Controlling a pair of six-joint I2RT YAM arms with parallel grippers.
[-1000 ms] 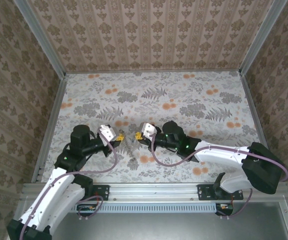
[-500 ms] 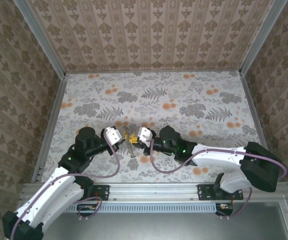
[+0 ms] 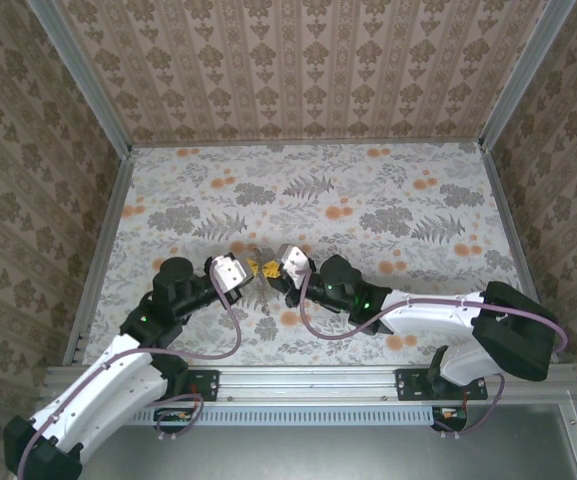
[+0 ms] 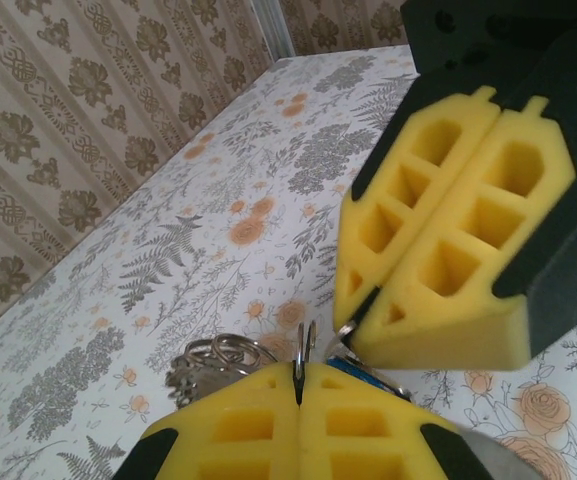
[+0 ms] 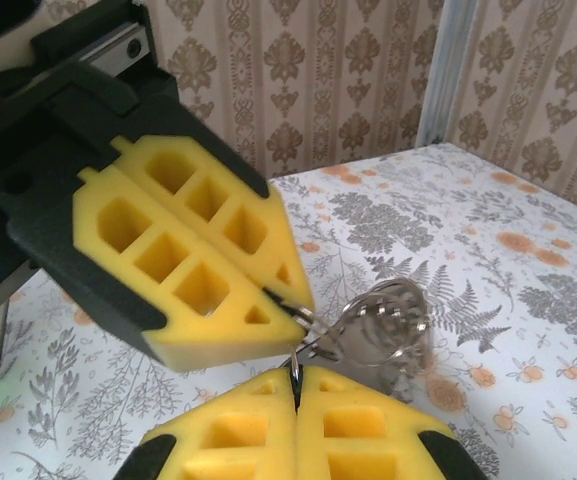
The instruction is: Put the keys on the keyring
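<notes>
My left gripper (image 3: 249, 270) and right gripper (image 3: 274, 273) meet tip to tip well above the near middle of the table. In the left wrist view my left gripper (image 4: 299, 385) is shut on the keyring (image 4: 304, 350), a thin silvery split ring standing edge-up between the yellow pads. A bunch of further metal rings (image 4: 213, 358) hangs off it to the left. My right gripper (image 4: 360, 318) is shut on a silvery blade, with the key's blue head (image 4: 363, 377) just below. In the right wrist view my right gripper (image 5: 295, 385) grips that thin metal edge-on, touching the ring wire (image 5: 313, 330) held by the left gripper (image 5: 273, 295).
The floral tablecloth (image 3: 368, 200) stretches away behind the grippers. Patterned walls close the back and both sides, with metal rails (image 3: 98, 260) along the table's edges. The ring bunch (image 5: 388, 320) dangles well above the cloth.
Both grippers have closed in on each other; a gap lay between them a second ago and their yellow tips now meet. Both stayed shut on what they hold.
</notes>
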